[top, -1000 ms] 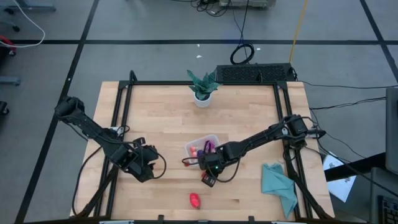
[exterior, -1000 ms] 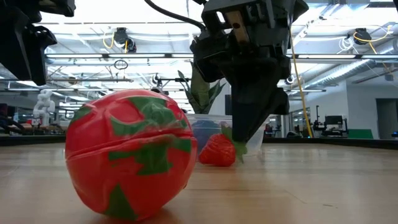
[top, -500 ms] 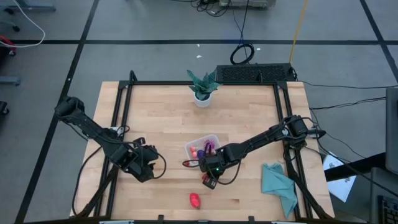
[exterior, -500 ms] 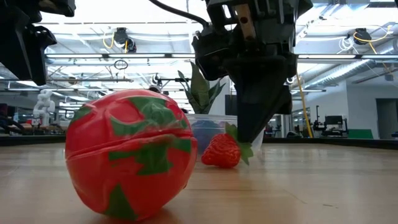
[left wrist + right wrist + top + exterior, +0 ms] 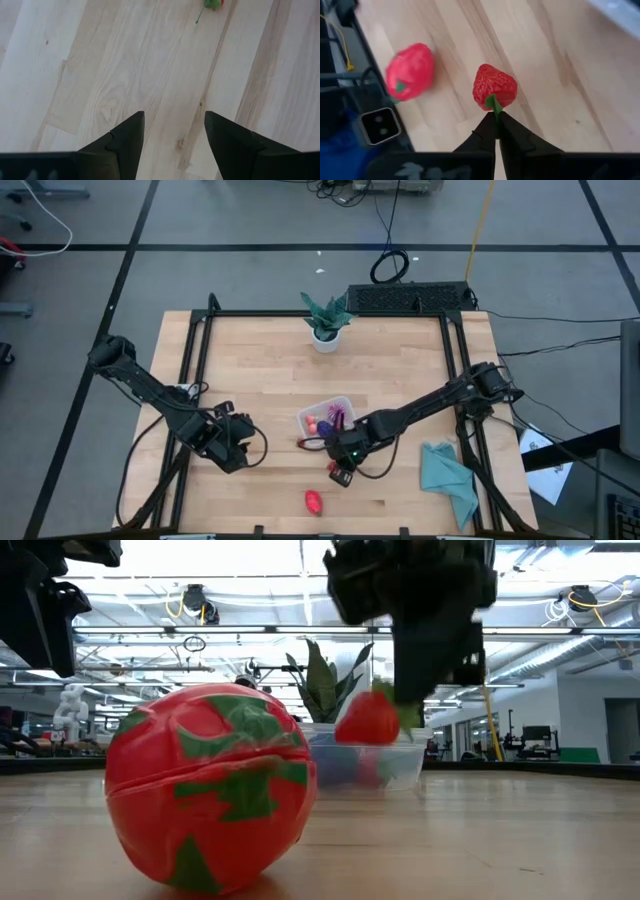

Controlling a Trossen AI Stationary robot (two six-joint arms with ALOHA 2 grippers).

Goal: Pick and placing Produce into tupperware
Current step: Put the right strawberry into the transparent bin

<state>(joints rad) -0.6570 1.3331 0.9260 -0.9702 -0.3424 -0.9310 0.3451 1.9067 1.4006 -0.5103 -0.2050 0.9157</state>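
Strawberry (image 5: 494, 87) now lifted by right gripper (image 5: 496, 120)

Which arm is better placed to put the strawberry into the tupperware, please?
The right. Its end effector already holds the strawberry by its green leaf, lifted beside the tupperware. The left end effector is open, over bare wood.

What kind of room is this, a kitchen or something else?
Probably a robotics lab: a framed wooden table with two robot arms, toy fruit like this strawberry, cables on the floor, and workshop ceiling lights.
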